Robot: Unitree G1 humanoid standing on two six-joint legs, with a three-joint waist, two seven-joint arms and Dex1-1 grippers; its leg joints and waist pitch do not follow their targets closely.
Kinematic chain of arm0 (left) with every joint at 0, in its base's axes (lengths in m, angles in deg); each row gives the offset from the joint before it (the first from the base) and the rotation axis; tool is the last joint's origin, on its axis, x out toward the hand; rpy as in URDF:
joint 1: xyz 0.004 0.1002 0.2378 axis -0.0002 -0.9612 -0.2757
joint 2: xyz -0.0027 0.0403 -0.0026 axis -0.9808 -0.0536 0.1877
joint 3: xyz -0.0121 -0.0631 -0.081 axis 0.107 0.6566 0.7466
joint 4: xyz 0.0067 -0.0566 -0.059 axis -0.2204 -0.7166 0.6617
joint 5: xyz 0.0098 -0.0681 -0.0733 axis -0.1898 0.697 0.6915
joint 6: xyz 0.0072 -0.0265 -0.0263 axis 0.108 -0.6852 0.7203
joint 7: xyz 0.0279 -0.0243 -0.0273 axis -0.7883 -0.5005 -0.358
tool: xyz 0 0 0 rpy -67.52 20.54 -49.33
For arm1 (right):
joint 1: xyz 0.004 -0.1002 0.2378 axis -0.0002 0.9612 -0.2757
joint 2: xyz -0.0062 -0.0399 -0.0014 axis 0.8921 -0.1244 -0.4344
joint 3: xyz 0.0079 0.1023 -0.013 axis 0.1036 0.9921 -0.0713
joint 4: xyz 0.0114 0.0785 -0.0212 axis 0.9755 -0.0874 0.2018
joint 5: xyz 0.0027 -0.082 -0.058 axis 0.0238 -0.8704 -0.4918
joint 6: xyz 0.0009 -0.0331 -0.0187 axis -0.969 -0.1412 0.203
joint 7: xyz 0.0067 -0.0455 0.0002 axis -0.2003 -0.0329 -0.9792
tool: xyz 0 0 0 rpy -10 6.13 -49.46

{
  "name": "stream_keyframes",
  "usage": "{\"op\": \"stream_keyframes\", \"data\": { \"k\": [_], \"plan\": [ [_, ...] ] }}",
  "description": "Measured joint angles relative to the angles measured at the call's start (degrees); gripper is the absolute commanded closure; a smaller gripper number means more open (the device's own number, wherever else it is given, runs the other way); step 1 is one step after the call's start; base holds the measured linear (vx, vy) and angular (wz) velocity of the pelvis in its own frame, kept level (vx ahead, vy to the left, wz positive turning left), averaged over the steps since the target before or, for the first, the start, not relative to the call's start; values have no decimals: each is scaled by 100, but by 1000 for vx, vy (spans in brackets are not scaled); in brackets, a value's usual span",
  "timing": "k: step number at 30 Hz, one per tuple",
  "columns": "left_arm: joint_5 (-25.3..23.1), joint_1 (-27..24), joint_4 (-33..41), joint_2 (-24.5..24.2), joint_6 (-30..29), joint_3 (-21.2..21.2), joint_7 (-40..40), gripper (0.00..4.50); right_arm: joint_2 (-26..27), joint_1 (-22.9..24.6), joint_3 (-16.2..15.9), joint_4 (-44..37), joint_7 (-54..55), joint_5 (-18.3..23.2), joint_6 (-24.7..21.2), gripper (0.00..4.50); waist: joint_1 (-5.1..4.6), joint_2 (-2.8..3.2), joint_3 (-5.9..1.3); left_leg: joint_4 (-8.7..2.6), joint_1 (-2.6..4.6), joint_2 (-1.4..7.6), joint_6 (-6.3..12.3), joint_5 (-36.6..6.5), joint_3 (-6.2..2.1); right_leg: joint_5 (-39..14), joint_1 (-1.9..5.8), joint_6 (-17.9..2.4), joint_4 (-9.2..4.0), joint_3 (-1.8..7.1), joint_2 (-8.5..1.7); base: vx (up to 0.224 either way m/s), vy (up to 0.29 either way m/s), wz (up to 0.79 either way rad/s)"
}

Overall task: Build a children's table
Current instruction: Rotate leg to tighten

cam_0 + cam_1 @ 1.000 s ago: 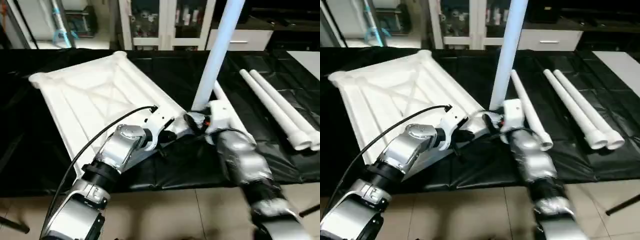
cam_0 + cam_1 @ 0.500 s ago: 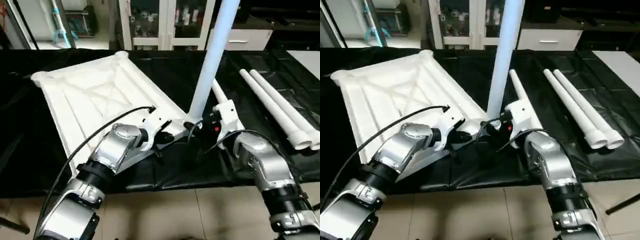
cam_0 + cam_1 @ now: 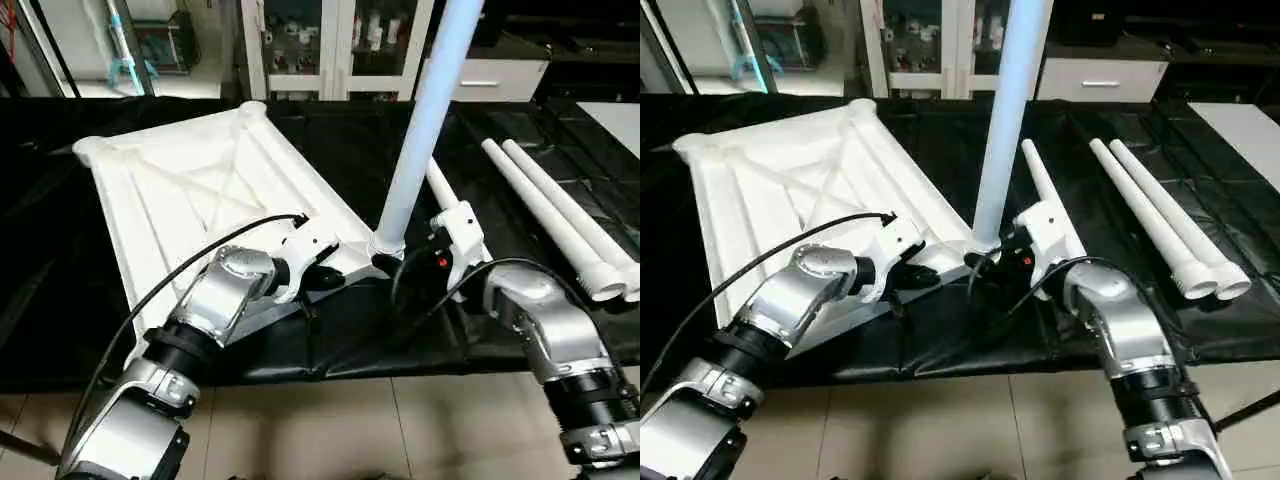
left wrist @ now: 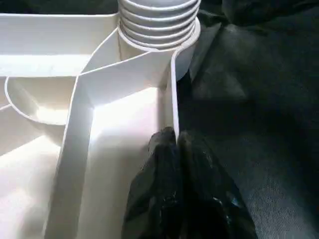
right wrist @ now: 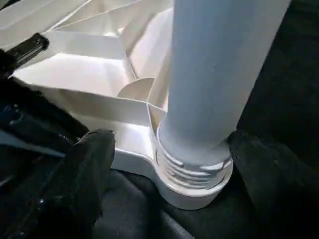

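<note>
With the first leg (image 3: 420, 120) stood in the tabletop (image 3: 190, 190) socket, the rim was pinched by the left gripper (image 4: 175, 144) (right gripper (image 5: 164, 164) spread), so seating was judged next.

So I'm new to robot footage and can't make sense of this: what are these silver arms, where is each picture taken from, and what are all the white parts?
The silver arms belong to a humanoid robot. Two pictures come from cameras on its head, looking down over its forearms; the other two come from cameras on its wrists. On the black-draped work table lies a white table top, underside up. One leg stands upright in a corner socket. Three more legs lie flat to the right. The left gripper is shut, pinching the top's edge wall beside that socket. The right gripper is open, its fingers either side of the upright leg's base without touching it.
</note>
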Motion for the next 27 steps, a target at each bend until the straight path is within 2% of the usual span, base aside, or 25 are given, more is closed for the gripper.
{"op": "stream_keyframes", "data": {
  "k": [2,5,8,13,17,23,27],
  "plan": [
    [2,-23,28,-43,49,-5,72,450,-37,-2,-21,2,-80,-12,53,47,23,15,1,1,0,0,0,0,0,0,0,0,-1,0,0,0,0,0],
    [17,-161,231,-217,132,-65,298,450,-57,-45,-65,24,-163,-21,220,47,63,77,5,0,0,0,-1,-1,0,0,1,0,-3,-1,-1,0,0,0],
    [22,-226,378,-324,183,-137,526,450,-58,-77,-85,55,-218,-39,327,47,139,95,9,-3,2,4,-1,0,-1,0,1,0,-2,-7,0,0,0,0],
    [69,-376,631,-531,284,-233,935,450,-148,-87,-89,113,-523,-110,487,47,203,96,10,-2,-1,-1,0,-1,3,0,2,-1,-3,-2,-5,0,0,0],
    [79,-380,694,-578,308,-336,1083,450,-347,-37,-132,114,-996,41,491,47,253,96,10,-1,1,-1,0,0,4,0,5,-1,-2,-2,-7,0,0,0],
    [45,-368,680,-615,393,-376,1194,450,-710,-39,-310,361,-1807,36,493,47,262,92,9,2,3,0,1,0,4,0,6,-1,1,-3,-7,0,0,0],
    [47,-368,680,-622,398,-392,1232,450,-737,-40,-405,608,-1951,-19,557,47,267,92,9,8,3,0,2,1,4,0,6,-1,8,-3,-7,0,0,0]
  ]
}}
